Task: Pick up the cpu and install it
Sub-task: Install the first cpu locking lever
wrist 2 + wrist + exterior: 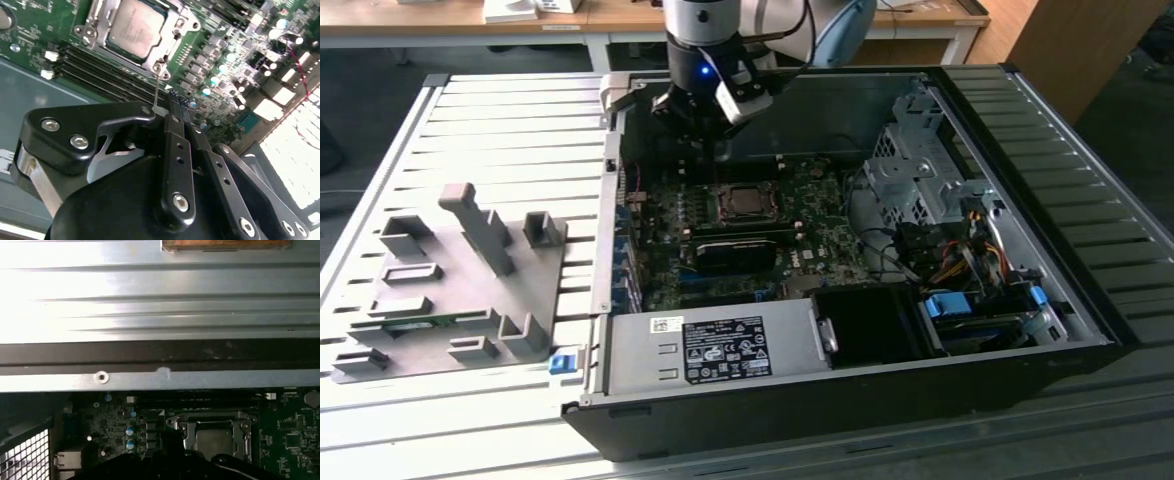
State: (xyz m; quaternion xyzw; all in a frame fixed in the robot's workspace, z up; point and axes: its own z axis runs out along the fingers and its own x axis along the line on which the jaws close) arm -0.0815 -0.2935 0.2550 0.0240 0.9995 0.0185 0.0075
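The cpu point(135, 25), a flat square chip with a silvery top, lies in the motherboard socket with the metal frame point(165, 50) around it. It also shows in the exterior view as the cpu point(746, 203) and in the first wrist view as the cpu point(215, 440). My gripper point(718, 152) hangs inside the open computer case, just behind the socket. In the second wrist view the gripper point(175, 102) has its black fingers together. A thin socket lever point(158, 90) rises from the socket corner to the fingertips; whether it is pinched is unclear.
A grey holder plate point(454, 280) lies on the slatted table at the exterior view's left. Inside the case point(1067, 250) are a power supply point(720, 345), a drive cage point(921, 170) and coloured cables point(961, 260). Memory slots point(95, 65) run beside the socket.
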